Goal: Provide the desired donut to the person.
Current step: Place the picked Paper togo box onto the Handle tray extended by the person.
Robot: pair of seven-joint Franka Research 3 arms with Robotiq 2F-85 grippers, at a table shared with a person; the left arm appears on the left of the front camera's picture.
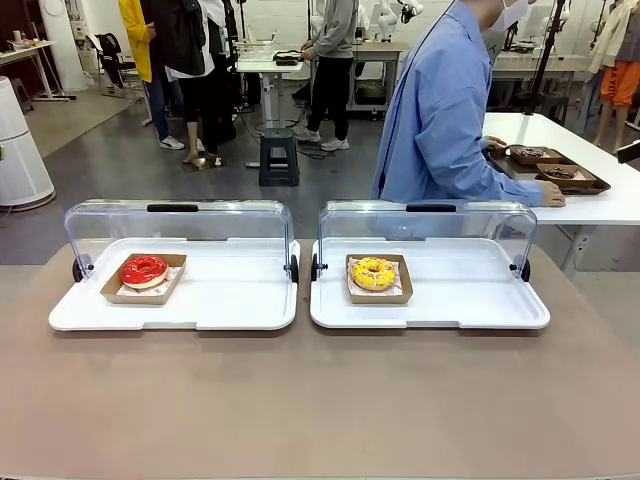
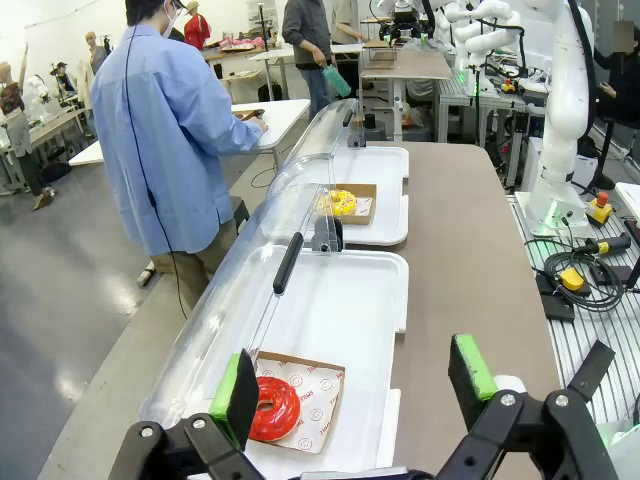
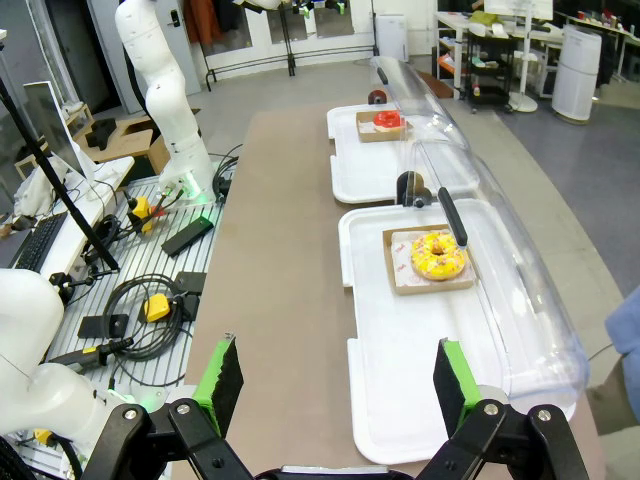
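Observation:
A red-glazed donut (image 1: 144,270) lies in a brown paper tray on the left white display tray (image 1: 230,310), whose clear lid stands open. A yellow-glazed donut (image 1: 374,273) lies the same way on the right display tray (image 1: 470,310). The person (image 1: 445,110) in a light blue shirt stands behind the right tray, turned away toward a side table, one hand on a dark tray there. My left gripper (image 2: 355,385) hangs open above the near end of the table, the red donut (image 2: 272,408) just beyond its left finger. My right gripper (image 3: 335,385) is open over the other end, short of the yellow donut (image 3: 438,255).
A side table (image 1: 590,150) at the back right holds dark trays of chocolate donuts (image 1: 528,154). Bystanders stand far back by other tables. A black stool (image 1: 279,155) stands on the floor. Brown tabletop (image 1: 320,400) stretches in front of both display trays.

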